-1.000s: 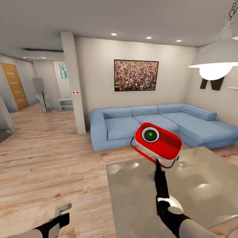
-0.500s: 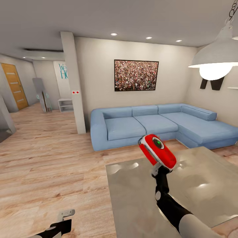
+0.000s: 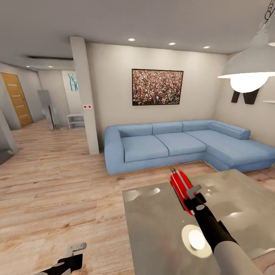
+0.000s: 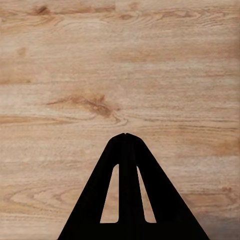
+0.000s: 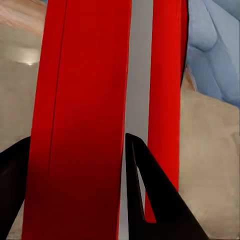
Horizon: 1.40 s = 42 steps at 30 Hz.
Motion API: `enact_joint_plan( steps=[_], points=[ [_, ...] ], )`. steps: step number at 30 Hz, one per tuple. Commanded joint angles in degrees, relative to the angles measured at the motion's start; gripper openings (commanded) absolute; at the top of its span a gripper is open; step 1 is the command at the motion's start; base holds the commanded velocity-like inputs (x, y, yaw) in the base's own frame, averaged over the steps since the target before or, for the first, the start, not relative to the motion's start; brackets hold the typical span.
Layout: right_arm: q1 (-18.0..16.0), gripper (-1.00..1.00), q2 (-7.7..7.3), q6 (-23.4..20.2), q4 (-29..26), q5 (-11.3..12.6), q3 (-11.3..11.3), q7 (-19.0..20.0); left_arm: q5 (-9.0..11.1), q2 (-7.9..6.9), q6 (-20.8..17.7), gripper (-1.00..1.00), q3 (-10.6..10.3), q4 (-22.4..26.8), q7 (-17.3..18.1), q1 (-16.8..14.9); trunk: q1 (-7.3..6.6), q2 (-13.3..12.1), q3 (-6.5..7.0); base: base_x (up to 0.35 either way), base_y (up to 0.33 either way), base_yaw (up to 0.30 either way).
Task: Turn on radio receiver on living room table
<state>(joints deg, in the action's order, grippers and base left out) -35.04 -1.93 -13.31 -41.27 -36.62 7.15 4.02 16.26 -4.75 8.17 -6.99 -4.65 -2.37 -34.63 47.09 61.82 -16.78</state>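
The red radio receiver (image 3: 181, 188) hangs edge-on over the far part of the glossy grey table (image 3: 152, 233), its dial turned away from the head camera. My right gripper (image 3: 190, 196) is shut on the radio receiver from the near side. In the right wrist view the red body with its white strip (image 5: 85, 115) stands between the two black fingers (image 5: 142, 185), table top and sofa behind it. My left gripper (image 3: 75, 249) hangs low at the left over the wood floor, its fingers (image 4: 125, 150) pressed together with nothing in them.
A blue corner sofa (image 3: 172, 143) runs behind the table, under a framed crowd picture (image 3: 157, 87). A white pendant lamp (image 3: 248, 68) hangs at the upper right. A beige pillar (image 3: 86, 99) stands left of the sofa; open wood floor (image 3: 57, 183) spreads leftward.
The right gripper has rolled and lowered the radio: its dial faced the camera a second ago, and now it shows edge-on, nearer the table top. The left arm has barely shifted.
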Motion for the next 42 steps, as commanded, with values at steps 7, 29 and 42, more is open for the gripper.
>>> enact_joint_plan(
  steps=[7, 29, 42],
  points=[
    [0.0, -1.00, 0.03, -9.2, -0.5, 0.0, 1.0, 18.5, 0.0, 0.08, 0.0, -1.00, 0.0, 0.0, 0.0, 0.0, 0.00, 0.0, 0.01, 0.000, 0.000, 0.000],
    [0.0, -1.00, 1.13, -23.2, -0.8, 2.3, 1.6, 35.2, 0.0, 0.47, 0.0, -1.00, 0.0, 0.0, 0.0, 0.0, 0.00, 0.0, 0.01, 0.000, 0.000, 0.000],
    [0.0, -1.00, 0.79, -23.3, -0.8, 2.2, 1.7, 38.1, 0.2, 0.36, 0.3, -1.00, 0.0, 0.0, 0.1, 0.3, 0.00, 0.0, 0.01, 0.000, 0.000, 0.000]
  ],
)
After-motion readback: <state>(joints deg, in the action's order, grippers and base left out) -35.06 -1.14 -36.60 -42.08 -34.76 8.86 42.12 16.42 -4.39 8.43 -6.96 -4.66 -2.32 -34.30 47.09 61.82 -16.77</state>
